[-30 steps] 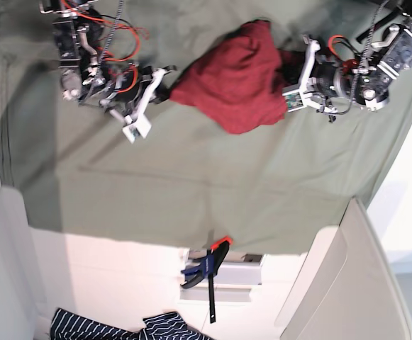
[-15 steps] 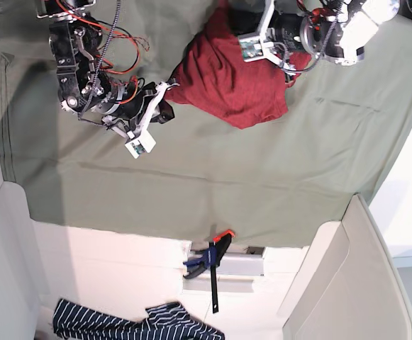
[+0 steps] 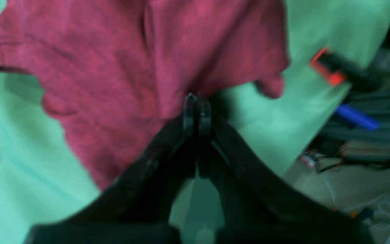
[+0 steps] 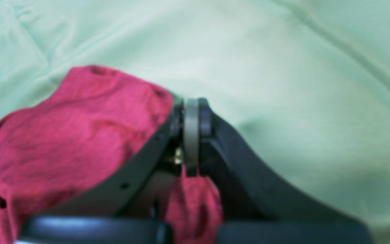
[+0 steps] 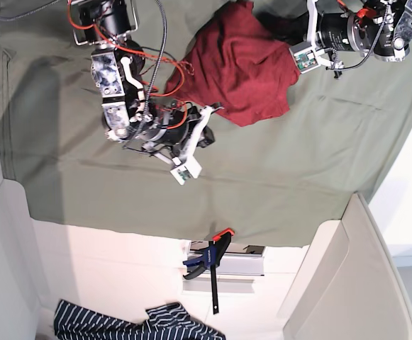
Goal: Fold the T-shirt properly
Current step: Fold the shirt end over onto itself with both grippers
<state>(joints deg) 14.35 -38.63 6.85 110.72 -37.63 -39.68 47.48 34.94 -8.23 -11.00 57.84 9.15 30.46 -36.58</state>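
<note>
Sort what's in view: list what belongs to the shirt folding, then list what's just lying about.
Part of the job:
- red shirt
- left gripper, shut and empty
- right gripper, shut on the shirt
- green cloth underneath

Lying about:
- striped garment
- clamp

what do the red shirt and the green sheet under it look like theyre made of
The T-shirt: likely thin soft knit, matte and faintly heathered dark red; it bunches into loose rounded folds and shows a stitched hem in the left wrist view. The green cloth sheet: apparently a smooth, flat woven fabric, matte sage, with only long shallow creases.
</note>
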